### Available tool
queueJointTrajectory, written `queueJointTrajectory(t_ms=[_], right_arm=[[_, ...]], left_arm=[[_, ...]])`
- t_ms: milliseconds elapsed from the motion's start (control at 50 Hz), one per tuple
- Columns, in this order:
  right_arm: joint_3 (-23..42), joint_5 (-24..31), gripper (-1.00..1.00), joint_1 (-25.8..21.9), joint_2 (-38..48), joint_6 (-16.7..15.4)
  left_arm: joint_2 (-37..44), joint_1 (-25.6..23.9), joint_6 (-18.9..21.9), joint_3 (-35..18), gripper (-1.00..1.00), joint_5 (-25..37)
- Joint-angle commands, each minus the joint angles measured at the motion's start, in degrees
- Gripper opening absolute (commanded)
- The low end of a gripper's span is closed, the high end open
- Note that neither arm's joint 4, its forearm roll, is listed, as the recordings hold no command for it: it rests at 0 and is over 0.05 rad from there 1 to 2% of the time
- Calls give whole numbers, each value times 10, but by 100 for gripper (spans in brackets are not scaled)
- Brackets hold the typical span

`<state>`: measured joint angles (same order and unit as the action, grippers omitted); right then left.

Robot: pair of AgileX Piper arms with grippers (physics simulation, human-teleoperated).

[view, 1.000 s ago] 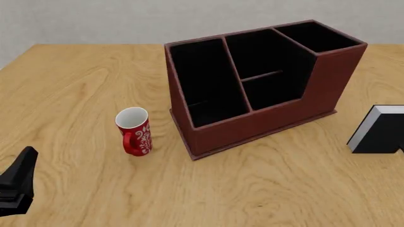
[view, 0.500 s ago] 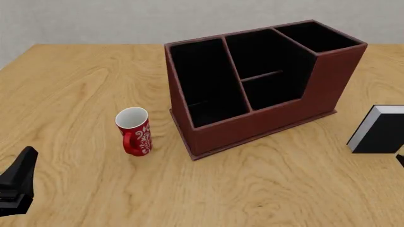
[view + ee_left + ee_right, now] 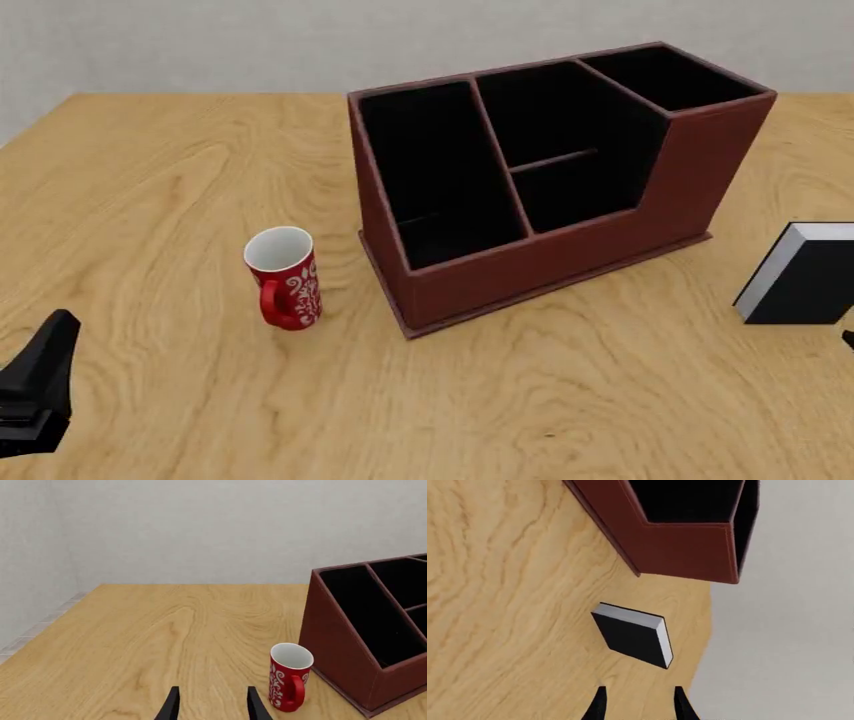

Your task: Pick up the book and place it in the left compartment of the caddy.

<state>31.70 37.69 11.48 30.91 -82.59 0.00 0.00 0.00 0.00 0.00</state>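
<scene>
The black-covered book (image 3: pixel 805 280) with pale page edges rests on the table at the far right, apart from the caddy (image 3: pixel 561 250). This dark red-brown caddy stands mid-table, and its long left compartment (image 3: pixel 430 175) holds nothing. In the right wrist view, my right gripper (image 3: pixel 639 704) is open just short of the book (image 3: pixel 630 636), and nothing sits between its fingers. In the front view this gripper shows only as a dark sliver at the right edge. My left gripper (image 3: pixel 40 385) is open at the near left, well away from the caddy (image 3: pixel 360 645).
A red mug (image 3: pixel 284 280) with a white pattern stands upright just left of the caddy; the left wrist view shows the mug (image 3: pixel 289 677) ahead of the open fingers. Bare wooden table (image 3: pixel 160 180) lies around the mug and along the front edge.
The dark tip of my right gripper has drawn back from under the book toward the right edge of the front view. Book, caddy, mug and left arm have not moved.
</scene>
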Motion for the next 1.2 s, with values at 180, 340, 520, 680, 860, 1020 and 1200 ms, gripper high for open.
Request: queueJointTrajectory(t_ms=[180,340,520,680,860,1020,1200], right_arm=[[42,25,100,33,51,-65],[53,37,100,41,67,-100],[67,24,100,65,101,-149],[64,-17,100,81,146,-188],[66,-63,100,88,204,-213],[72,-110,100,95,264,-238],[65,-150,100,113,300,-272]], left_arm=[[0,0,0,0,100,0],[0,0,0,0,100,0],[0,0,0,0,100,0],[0,0,0,0,100,0],[0,0,0,0,100,0],[0,0,0,0,100,0],[0,0,0,0,100,0]])
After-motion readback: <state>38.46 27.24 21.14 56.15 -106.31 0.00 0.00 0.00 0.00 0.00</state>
